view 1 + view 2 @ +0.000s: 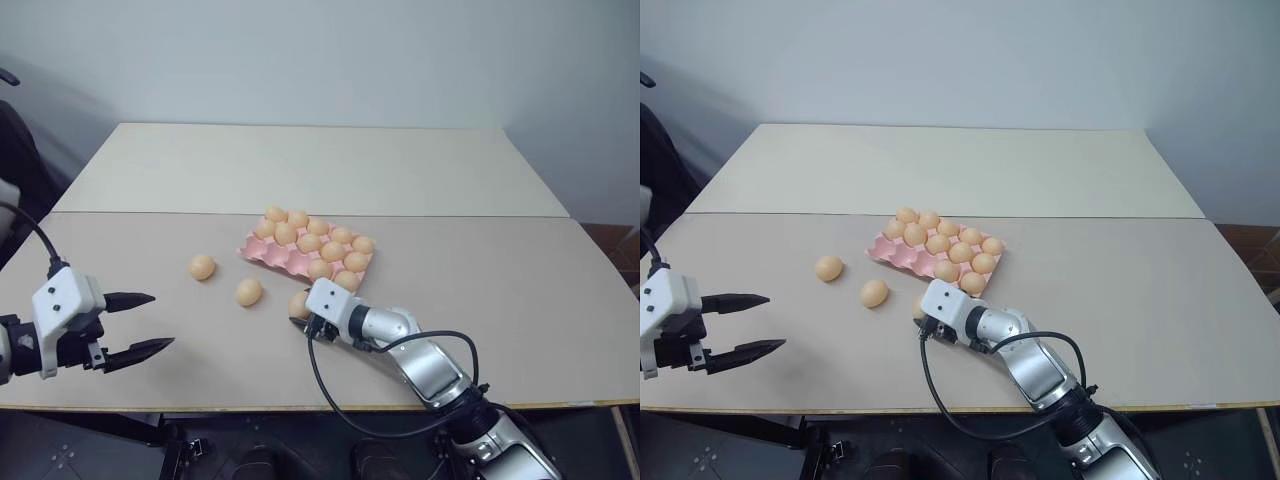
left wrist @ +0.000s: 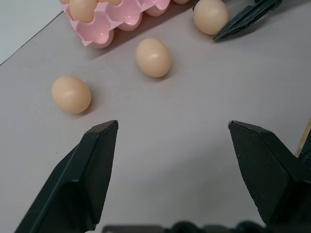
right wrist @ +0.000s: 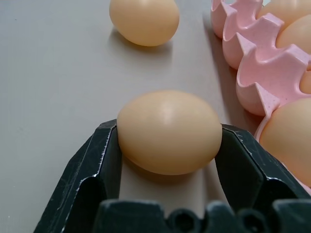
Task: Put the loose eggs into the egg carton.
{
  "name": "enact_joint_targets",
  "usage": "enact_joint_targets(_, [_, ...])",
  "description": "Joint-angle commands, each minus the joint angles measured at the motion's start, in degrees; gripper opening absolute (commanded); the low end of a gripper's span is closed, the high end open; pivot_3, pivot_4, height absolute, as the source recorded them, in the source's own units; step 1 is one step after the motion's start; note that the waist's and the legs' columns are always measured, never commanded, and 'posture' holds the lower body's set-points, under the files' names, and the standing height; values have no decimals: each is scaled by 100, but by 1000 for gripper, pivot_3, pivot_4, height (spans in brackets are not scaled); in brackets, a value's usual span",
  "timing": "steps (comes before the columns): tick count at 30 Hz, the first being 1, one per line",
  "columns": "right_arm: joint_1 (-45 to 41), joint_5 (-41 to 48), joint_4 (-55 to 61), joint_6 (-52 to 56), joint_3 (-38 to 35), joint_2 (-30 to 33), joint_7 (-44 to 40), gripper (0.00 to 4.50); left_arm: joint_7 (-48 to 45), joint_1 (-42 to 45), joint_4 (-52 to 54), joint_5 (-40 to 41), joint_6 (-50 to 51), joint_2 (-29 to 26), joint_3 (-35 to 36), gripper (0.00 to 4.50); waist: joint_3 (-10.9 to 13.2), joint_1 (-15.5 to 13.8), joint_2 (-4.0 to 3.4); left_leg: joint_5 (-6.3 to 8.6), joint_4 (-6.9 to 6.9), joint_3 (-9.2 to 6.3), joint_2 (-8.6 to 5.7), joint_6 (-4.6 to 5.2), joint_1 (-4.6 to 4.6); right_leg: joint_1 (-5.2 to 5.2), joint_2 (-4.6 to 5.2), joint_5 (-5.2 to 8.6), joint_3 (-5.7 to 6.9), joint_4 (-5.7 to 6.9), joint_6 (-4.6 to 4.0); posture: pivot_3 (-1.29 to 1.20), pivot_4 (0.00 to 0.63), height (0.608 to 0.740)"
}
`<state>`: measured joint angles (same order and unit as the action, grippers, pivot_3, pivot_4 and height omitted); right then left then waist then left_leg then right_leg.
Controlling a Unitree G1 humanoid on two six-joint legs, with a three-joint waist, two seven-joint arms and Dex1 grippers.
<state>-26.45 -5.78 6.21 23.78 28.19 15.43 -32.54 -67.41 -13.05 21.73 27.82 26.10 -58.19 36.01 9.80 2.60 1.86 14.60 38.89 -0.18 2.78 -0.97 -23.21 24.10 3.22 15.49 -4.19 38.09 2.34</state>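
The pink egg carton (image 1: 268, 254) lies mid-table with several pale orange eggs in its cups; the cups along its near left edge are bare. Two loose eggs lie on the table to its left, one (image 1: 202, 266) farther left and one (image 1: 249, 291) nearer. A third loose egg (image 3: 169, 130) rests on the table just in front of the carton, and my right gripper (image 3: 169, 138) is shut on it, a finger pressed against each side. My left gripper (image 1: 161, 321) hovers open at the near left, well short of the eggs, nothing between its fingers (image 2: 92, 160).
The table's front edge (image 1: 300, 407) runs just below my left arm, and my right arm reaches in across it. A second table (image 1: 300, 160) adjoins behind the carton, with a white wall beyond. A dark object (image 1: 15, 140) stands off the table's left side.
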Motion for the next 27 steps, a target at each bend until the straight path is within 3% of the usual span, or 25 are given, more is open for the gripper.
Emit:
enact_joint_targets(1, [33,-35,296,-196,-120,86,-77,2668,19,60,75,-10,-100,-56,48,3933,0,-1,0,0,0,0,0,0,0,0,0,0,0,0,0,0,150,740])
enact_joint_targets(10, [-574,337,851,298,-724,-131,-75,2668,37,82,54,-18,-139,-31,8,3933,0,22,0,0,1,0,1,0,2,1,-1,-1,-1,4,-1,0,150,740])
enact_joint_targets(18, [-1750,83,-1128,-269,-915,-763,517,2668,92,151,58,-31,-165,4,-110,3933,0,20,0,-6,-5,1,0,-10,0,3,3,-1,2,0,-2,0,150,740])
enact_joint_targets(25, [-1970,-170,-2137,-903,-755,-957,523,2668,140,7,246,-3,-101,112,-11,3933,0,61,0,-11,-10,1,1,-19,-2,7,4,-2,3,1,-3,0,150,740])
enact_joint_targets(27, [-1943,-154,-2167,-942,-802,-966,498,3370,143,-59,288,1,-77,132,38,3933,0,81,-1,-11,-10,1,0,-20,-3,7,4,-2,3,2,-3,0,150,740])
